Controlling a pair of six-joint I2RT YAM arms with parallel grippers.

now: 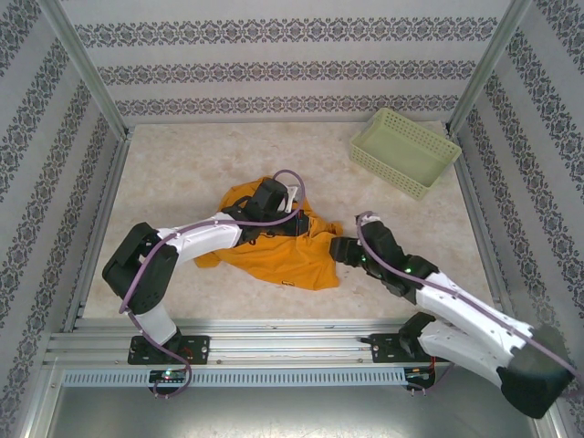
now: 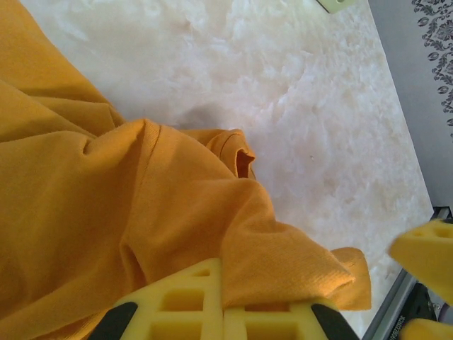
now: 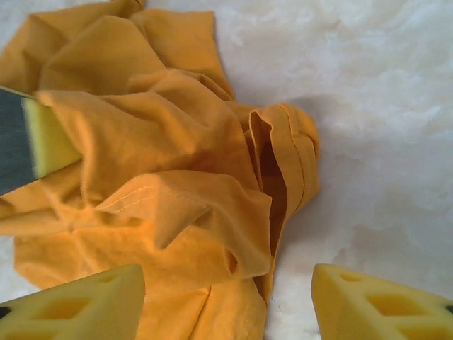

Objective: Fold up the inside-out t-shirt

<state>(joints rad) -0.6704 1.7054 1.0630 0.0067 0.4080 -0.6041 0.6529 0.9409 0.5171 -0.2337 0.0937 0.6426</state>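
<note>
The orange-yellow t-shirt lies crumpled on the pale table, between the two arms. My left gripper is over the shirt's upper right part, and in the left wrist view it is shut on a raised fold of the shirt. My right gripper sits at the shirt's right edge. In the right wrist view it is open, one finger over the cloth and the other over bare table, with a hemmed sleeve opening ahead. No chest print shows.
A pale green lattice basket stands at the back right. Metal rails run along the near edge, and patterned walls enclose the table. Bare table lies behind and to the left of the shirt.
</note>
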